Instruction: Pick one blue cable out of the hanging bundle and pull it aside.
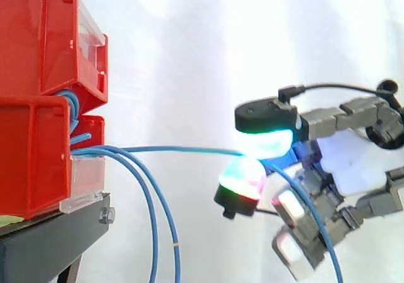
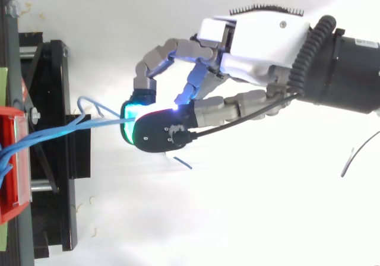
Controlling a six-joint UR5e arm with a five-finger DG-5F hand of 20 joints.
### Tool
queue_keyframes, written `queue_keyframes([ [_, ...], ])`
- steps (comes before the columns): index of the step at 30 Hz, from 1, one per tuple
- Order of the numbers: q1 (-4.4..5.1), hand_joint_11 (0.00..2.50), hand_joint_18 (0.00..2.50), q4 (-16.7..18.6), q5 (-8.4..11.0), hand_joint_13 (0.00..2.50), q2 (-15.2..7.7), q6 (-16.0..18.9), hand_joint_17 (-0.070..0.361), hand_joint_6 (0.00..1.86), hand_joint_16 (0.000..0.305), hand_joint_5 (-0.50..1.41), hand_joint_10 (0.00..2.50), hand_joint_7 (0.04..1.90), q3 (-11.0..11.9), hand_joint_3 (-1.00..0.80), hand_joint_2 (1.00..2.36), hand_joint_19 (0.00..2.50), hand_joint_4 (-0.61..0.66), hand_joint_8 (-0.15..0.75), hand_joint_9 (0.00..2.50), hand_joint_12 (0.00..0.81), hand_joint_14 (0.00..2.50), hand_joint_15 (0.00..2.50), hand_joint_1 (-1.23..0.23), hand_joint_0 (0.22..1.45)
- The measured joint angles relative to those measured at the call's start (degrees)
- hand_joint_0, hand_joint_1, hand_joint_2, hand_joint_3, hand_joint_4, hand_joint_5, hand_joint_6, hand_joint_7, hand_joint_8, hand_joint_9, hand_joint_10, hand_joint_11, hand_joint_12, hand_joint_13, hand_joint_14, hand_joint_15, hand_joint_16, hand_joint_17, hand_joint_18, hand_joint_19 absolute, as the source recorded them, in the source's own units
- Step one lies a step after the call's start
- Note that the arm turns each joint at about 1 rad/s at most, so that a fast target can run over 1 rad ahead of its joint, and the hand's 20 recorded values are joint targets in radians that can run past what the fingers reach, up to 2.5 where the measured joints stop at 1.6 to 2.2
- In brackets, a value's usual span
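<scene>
My hand [image 2: 255,43] is curled in a pinch. Two glowing fingertips [image 1: 268,143] are pressed together on one blue cable [image 1: 183,149], the green pad on top and the magenta one beneath. My other fingers are folded below and touch nothing that I can make out. Past the pinch, the cable's loose end [image 1: 315,223] drops away under my palm.

Out from my fingertips the cable runs nearly level and looks taut, well apart from the rest of the bundle [image 1: 151,220], whose loops hang down in front of the black stand [image 1: 50,239]. Farther off, all the cables come out between the red bins [image 1: 38,106].

I judge that the picking is done, with a single cable separated and drawn out sideways. What may remain is carrying it a little farther aside without letting it slip.
</scene>
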Motion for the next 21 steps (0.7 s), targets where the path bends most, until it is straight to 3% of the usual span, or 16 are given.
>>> queue_keyframes([
  [4, 0.5, 0.44, 0.61, 3.4, 0.0, 0.9, 0.0, 0.4, 0.158, 0.88, 0.07, -0.03, 0.02, 1.04, -2.9, 0.07, 1.35, 0.5, -0.21, 0.24, 1.13, 0.46, 0.02, 0.51, -0.84, 0.52],
  [9, 0.93, 0.43, 0.61, 7.6, 0.0, 0.9, 0.0, 0.6, 0.159, 0.88, 0.071, -0.03, 0.02, 1.05, -4.9, 0.07, 1.36, 0.51, -0.2, 0.239, 1.14, 0.456, 0.02, 0.51, -0.84, 0.52],
  [21, 1.17, 0.44, 0.62, 9.9, 0.11, 0.91, 0.0, 0.3, 0.161, 0.88, 0.071, -0.03, 0.02, 1.03, -5.6, 0.05, 1.4, 0.52, -0.19, 0.242, 1.16, 0.457, 0.02, 0.52, -0.83, 0.5],
])
